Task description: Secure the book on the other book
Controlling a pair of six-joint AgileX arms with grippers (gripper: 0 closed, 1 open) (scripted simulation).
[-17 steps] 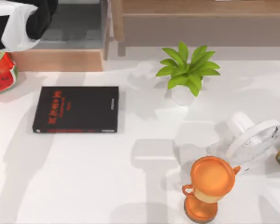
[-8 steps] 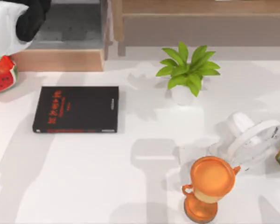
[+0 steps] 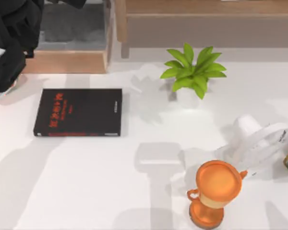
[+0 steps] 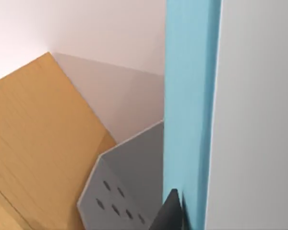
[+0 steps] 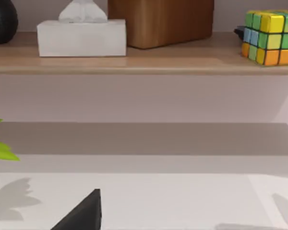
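Gripping the book (image 4: 188,96) edge-on — left end effector (image 4: 175,213).

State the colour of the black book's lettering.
Red, clearest in the top view on the black book.

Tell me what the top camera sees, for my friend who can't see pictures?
A black book with red lettering lies flat on the white table, toward its left. The left arm looms dark at the top left corner; a potted plant, white fan and orange trophy stand to the right.
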